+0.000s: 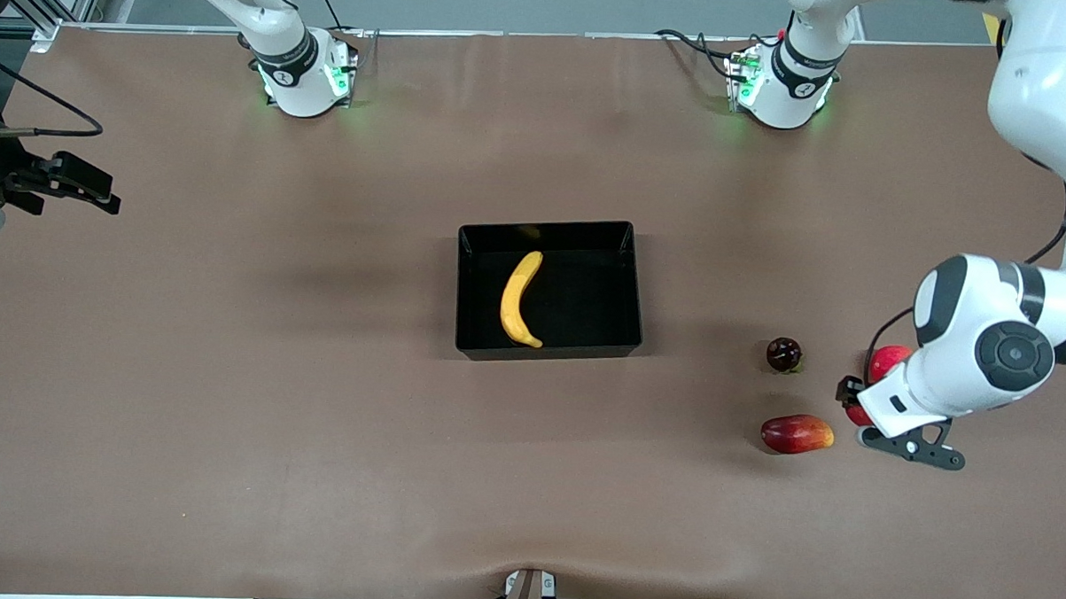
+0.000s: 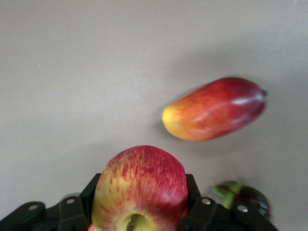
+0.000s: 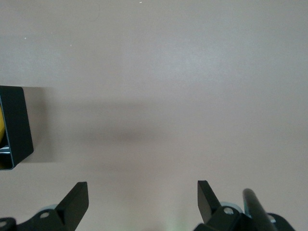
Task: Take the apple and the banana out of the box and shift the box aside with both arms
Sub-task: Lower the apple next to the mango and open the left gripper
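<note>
In the front view the white left arm hides most of the left gripper (image 1: 851, 406) and part of a round pinkish-red fruit (image 1: 888, 360).

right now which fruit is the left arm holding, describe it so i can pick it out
Start at the black tray mid-table and look toward the left arm's end, where loose fruits lie. There the left gripper is shut on the apple. It is round and red with yellowish streaks and a stem dimple, unlike the oblong red-and-yellow mango and the small dark round fruit on the table nearby.
</note>
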Tool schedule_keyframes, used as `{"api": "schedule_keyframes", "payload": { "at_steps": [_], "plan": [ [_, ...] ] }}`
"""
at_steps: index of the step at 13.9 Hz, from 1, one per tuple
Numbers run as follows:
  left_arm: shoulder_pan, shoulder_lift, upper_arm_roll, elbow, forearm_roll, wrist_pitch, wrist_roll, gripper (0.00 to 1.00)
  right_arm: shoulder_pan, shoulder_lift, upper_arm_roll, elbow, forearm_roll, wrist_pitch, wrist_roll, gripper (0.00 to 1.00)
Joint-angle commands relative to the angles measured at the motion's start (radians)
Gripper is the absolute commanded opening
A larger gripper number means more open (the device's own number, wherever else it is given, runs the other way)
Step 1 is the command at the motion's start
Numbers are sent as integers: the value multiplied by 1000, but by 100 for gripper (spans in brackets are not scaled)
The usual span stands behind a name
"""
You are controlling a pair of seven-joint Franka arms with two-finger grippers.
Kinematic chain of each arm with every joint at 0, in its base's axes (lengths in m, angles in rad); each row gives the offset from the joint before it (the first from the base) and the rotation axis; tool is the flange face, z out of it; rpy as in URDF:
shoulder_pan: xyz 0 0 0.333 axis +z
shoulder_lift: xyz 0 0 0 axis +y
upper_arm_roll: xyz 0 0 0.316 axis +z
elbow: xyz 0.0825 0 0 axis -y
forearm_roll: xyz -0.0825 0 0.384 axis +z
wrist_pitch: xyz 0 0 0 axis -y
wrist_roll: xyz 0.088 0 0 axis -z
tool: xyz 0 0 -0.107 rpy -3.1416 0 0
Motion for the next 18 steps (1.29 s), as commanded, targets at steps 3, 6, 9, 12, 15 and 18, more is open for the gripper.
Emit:
{"api": "schedule_keyframes", "payload": {
  "at_steps": [3,6,9,12,15,18],
  "plan": [
    [-9,84,73,55,53,109,105,0,-7,-17,5,-10,-3,-1,-10,100],
    [-1,132,87,55,53,155,116,0,-7,-17,5,-10,-4,-1,-10,100],
    [0,150,99,55,53,169,113,8,-7,-17,5,-10,-4,-1,-10,100],
    [0,149,102,53,51,169,112,62,-7,-17,5,-12,-4,-1,-10,100],
    [16,98,90,50,39,155,106,100,-7,-17,5,-10,-4,0,-10,100],
    [13,25,42,47,2,87,48,100,-7,-17,5,-12,-4,0,-10,100]
  ]
}}
